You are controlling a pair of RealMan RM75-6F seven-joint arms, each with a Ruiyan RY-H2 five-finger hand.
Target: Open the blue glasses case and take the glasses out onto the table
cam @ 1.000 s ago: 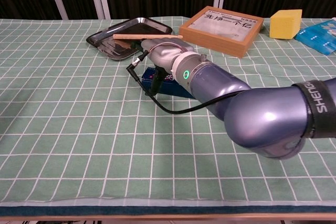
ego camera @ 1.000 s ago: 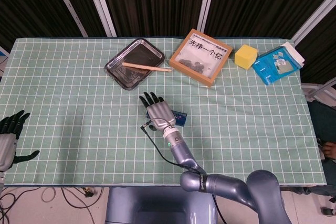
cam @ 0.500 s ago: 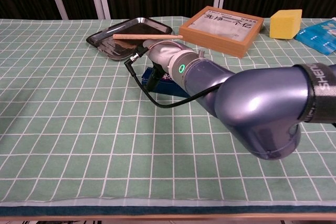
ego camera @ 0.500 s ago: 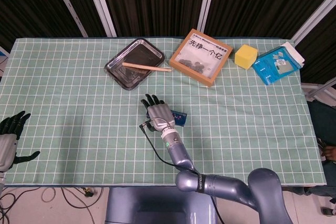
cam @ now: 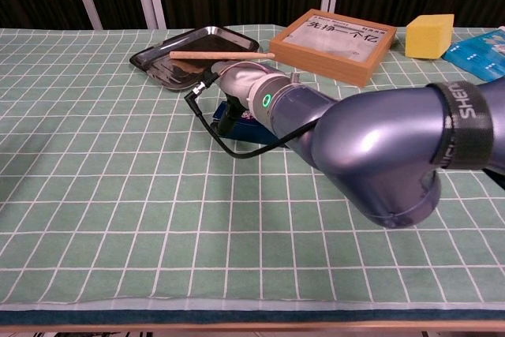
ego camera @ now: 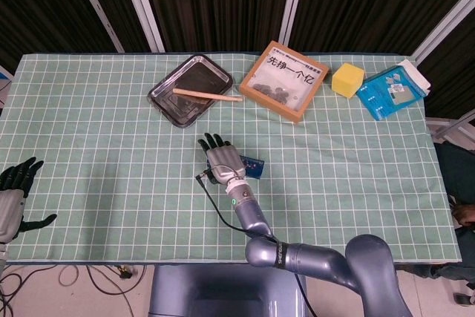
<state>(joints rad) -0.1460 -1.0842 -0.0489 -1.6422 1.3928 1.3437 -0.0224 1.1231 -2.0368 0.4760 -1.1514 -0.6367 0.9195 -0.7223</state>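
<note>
The right hand (ego camera: 220,159) is lying palm-down over the blue glasses case (ego camera: 252,165) near the middle of the desk (ego camera: 89,131), its dark fingers (ego camera: 213,141) extending flat toward the far edge; whether they are gripping the case cannot be told, since the palm is hiding the contact in the head view and the forearm is blocking it in the chest view. The case is sitting closed on the green checked cloth, only its right end showing beyond the hand; in the chest view a strip of the blue case (cam: 254,133) is visible under the wrist. The left hand (ego camera: 13,197) is hanging at the desk's near left corner, above the cloth, fingers apart and holding nothing. Toward the far edge, a metal tray (ego camera: 167,98) is carrying a wooden stick (ego camera: 208,95), with a wooden framed sign (ego camera: 283,80) just to its right. A yellow block (ego camera: 347,79) and a blue packet (ego camera: 390,90) are lying near the far right corner.
</note>
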